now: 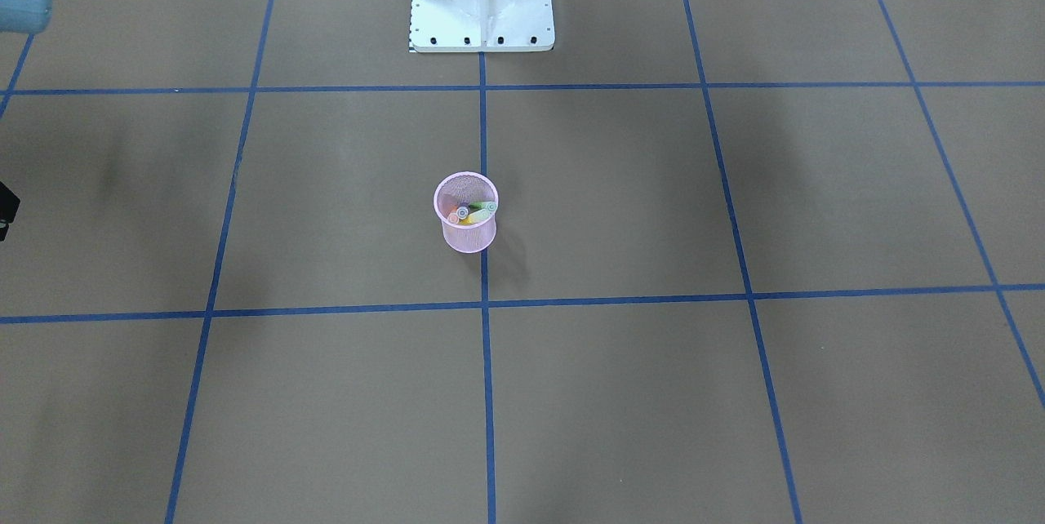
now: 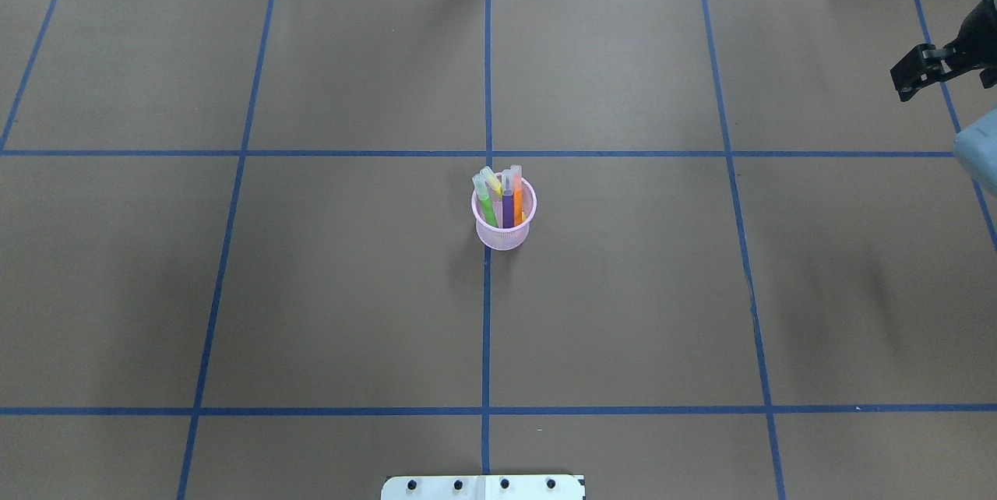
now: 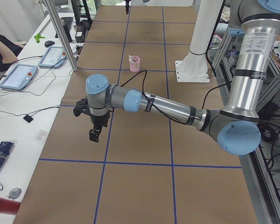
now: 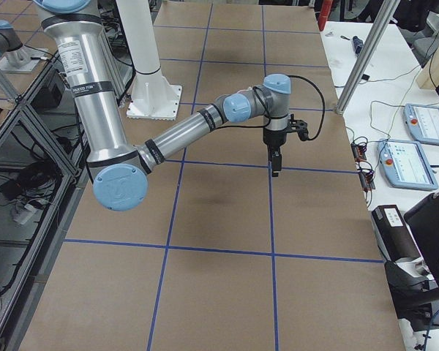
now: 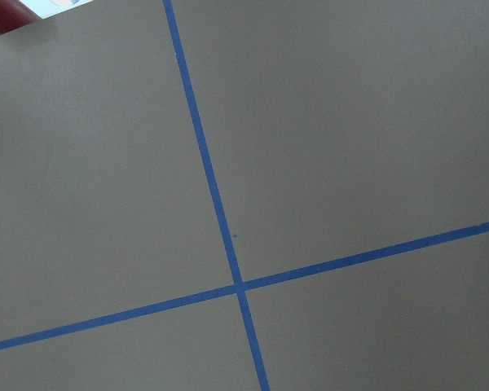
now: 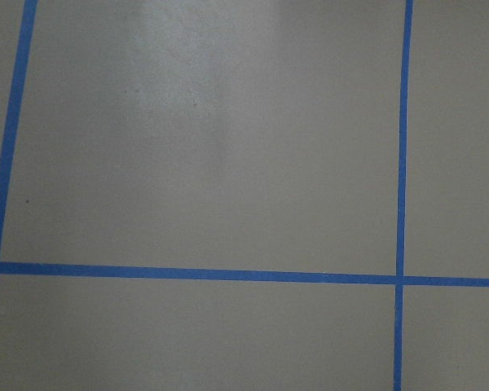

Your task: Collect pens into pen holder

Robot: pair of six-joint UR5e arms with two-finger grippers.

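Purple, orange, green and yellow pens [image 2: 502, 196] stand leaning inside the upright pink mesh pen holder [image 2: 503, 237].

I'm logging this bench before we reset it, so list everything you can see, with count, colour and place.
pen holder: one, pink mesh, table centre, on a blue line
pens: four, green, yellow, purple, orange, standing in the pen holder
table: one, brown cover with a blue tape grid
handheld screens: two, white and blue, side bench
folded umbrella: one, dark blue, same bench
person's arm: one, dark sleeve, bench's far end
base plate: one, white, robot's edge of the table
left gripper: one, black, over the table, apart from the holder
right gripper: one, black, over the table's right part
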